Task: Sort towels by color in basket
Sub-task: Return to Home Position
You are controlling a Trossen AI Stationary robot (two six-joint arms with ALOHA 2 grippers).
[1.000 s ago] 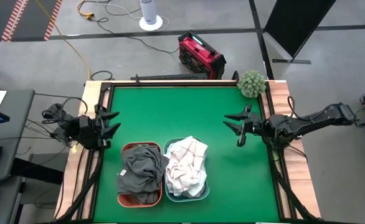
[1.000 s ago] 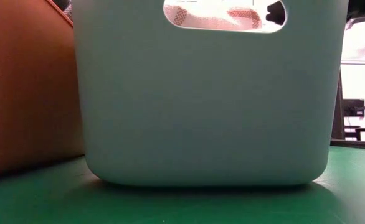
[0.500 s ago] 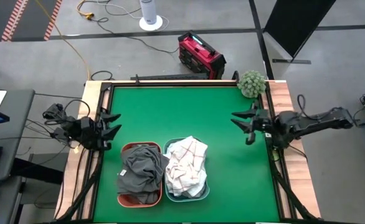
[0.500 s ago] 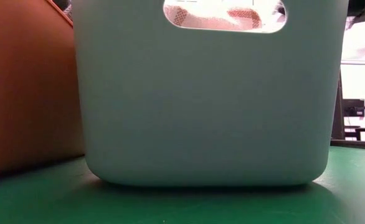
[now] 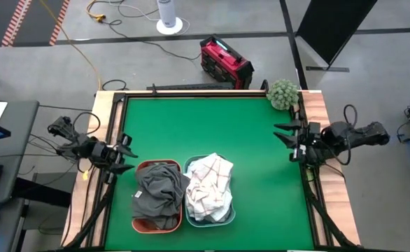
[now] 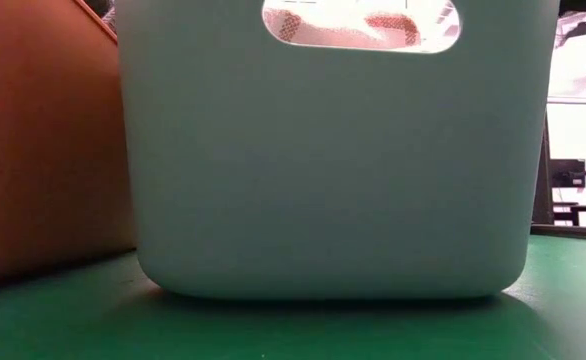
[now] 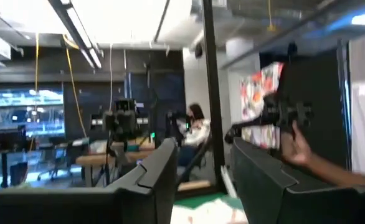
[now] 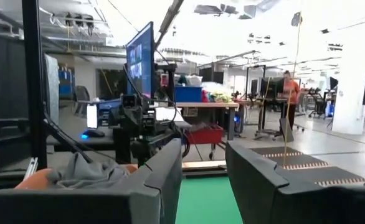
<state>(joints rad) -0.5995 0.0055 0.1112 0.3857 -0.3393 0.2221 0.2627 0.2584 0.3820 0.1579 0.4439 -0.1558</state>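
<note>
A green felt tabletop [image 5: 205, 133] is flanked by the left gripper [image 5: 125, 155] and right gripper [image 5: 286, 135] — jaws held apart — in a grey-floored workshop [image 5: 51, 63].

Bright, even overhead light; soft shadows; glare from ceiling lights [image 7: 83, 40] in wrist views

The green bin [image 6: 323, 180] blocks the low view.

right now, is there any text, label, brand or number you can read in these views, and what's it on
No text can be read in any view.
Red case on the floor: any marking is too small to read.
Green bin and orange bin: plain walls, no label showing.
Monitor in the right wrist view: seen at a steep angle, nothing legible.
</note>
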